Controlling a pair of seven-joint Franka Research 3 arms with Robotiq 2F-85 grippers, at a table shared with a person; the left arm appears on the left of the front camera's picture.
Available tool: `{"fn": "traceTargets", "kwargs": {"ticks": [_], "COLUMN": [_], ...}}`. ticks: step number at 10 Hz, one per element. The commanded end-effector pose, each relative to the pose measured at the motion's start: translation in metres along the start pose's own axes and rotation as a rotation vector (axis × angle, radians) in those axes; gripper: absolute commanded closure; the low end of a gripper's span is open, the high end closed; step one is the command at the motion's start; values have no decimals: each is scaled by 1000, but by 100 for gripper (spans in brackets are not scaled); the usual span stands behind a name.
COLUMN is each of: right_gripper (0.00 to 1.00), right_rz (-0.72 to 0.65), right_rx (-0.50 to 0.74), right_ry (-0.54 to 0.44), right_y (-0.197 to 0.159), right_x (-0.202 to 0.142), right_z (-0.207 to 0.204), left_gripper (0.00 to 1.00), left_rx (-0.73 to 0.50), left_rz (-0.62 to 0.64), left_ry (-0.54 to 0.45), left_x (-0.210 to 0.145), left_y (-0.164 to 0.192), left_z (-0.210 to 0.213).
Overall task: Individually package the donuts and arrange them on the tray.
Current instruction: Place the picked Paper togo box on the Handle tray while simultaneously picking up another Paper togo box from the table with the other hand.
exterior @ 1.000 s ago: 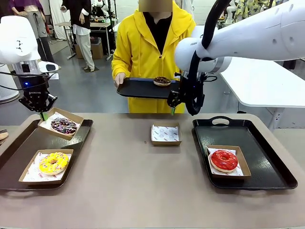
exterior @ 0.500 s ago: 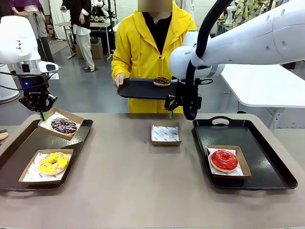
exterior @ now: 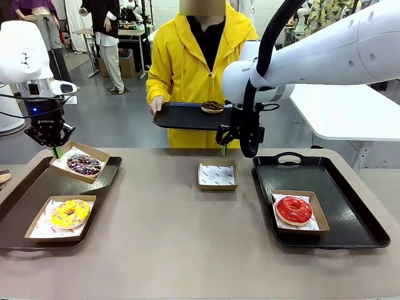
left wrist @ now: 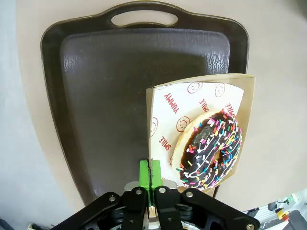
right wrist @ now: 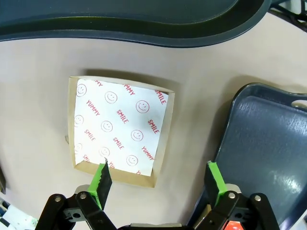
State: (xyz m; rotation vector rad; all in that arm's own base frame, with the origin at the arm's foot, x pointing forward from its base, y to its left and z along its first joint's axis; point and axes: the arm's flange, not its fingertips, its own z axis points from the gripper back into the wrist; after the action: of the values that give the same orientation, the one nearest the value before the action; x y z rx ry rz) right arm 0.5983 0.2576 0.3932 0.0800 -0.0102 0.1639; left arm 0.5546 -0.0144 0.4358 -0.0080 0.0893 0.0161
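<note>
Right now the left gripper (left wrist: 151,176) is pinched shut on one rim of a box (exterior: 94,152) at ten o'clock on the table (exterior: 162,250). The box hangs tilted over the far corner of the left tray (exterior: 28,187). A chocolate donut (exterior: 84,165) lies inside; in the left wrist view it sits toward the side away from the pads. I cannot tell whether the box's low edge touches the tray.

The right gripper (exterior: 224,149) hangs wide open and holding nothing, just above the empty box (exterior: 217,175) at table centre. Behind it, at twelve o'clock, a person holds a small tray (exterior: 178,115) bearing a bare second chocolate donut (exterior: 212,106). The yellow donut (exterior: 70,213) sits boxed at eight o'clock and the red donut (exterior: 294,209) boxed on the right tray (exterior: 350,194) at four o'clock.

To my eye these donuts are light and soft, with glaze that will smear under a hard squeeze. The bare one probably wants a gentle grip across its plain sides. The boxed ones are better taken by the cardboard rim, though that thin card looks likely to flex and let a donut slide.

Both big trays have raised lips a low box could catch on. Bare floor lies beside the tilted box and over the far half of the right tray. The small tray's near edge is close to the right gripper.
</note>
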Motion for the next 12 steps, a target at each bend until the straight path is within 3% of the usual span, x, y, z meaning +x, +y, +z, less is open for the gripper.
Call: {"fn": "traceTargets", "kwargs": {"ticks": [1, 12], "right_gripper": [0, 0], "right_rz": [13, -159], "right_rx": [8, -64], "right_ry": [8, -67], "right_y": [-2, -4], "right_x": [0, -11], "right_z": [0, -53], "left_gripper": [99, 99], "left_rx": [1, 38], "left_rz": [0, 16], "left_ry": [2, -19], "left_x": [-2, 27], "left_y": [0, -3], "left_z": [2, -42]}}
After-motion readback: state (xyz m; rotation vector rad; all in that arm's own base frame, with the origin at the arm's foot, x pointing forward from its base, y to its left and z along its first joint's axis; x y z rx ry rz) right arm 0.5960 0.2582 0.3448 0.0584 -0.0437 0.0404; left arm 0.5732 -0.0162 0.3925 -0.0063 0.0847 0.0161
